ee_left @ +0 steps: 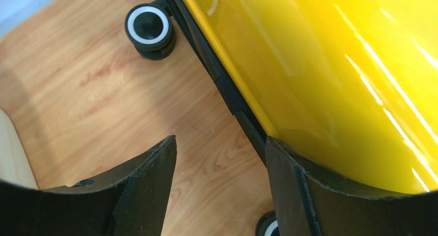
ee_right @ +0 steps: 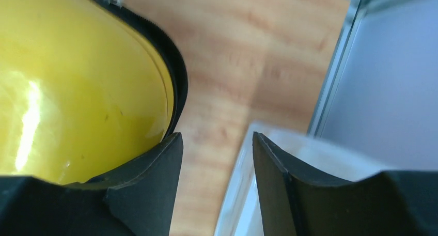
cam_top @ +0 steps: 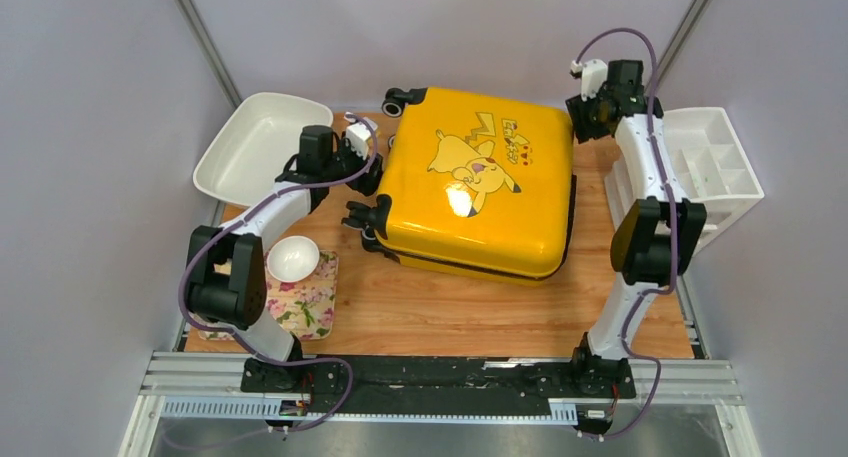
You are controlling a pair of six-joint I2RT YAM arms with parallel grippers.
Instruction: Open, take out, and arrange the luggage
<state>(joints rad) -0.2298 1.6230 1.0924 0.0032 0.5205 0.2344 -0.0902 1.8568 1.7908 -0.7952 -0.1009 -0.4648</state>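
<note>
The luggage lies flat and closed on the table, left gripper by its wheel edge, right gripper at the far corner, both spread wide and empty, probably hunting the zipper.

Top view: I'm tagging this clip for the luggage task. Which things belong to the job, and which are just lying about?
Job: yellow luggage, left gripper, right gripper.
Lying about: white tray, white bowl, floral mat, compartment organiser.
</note>
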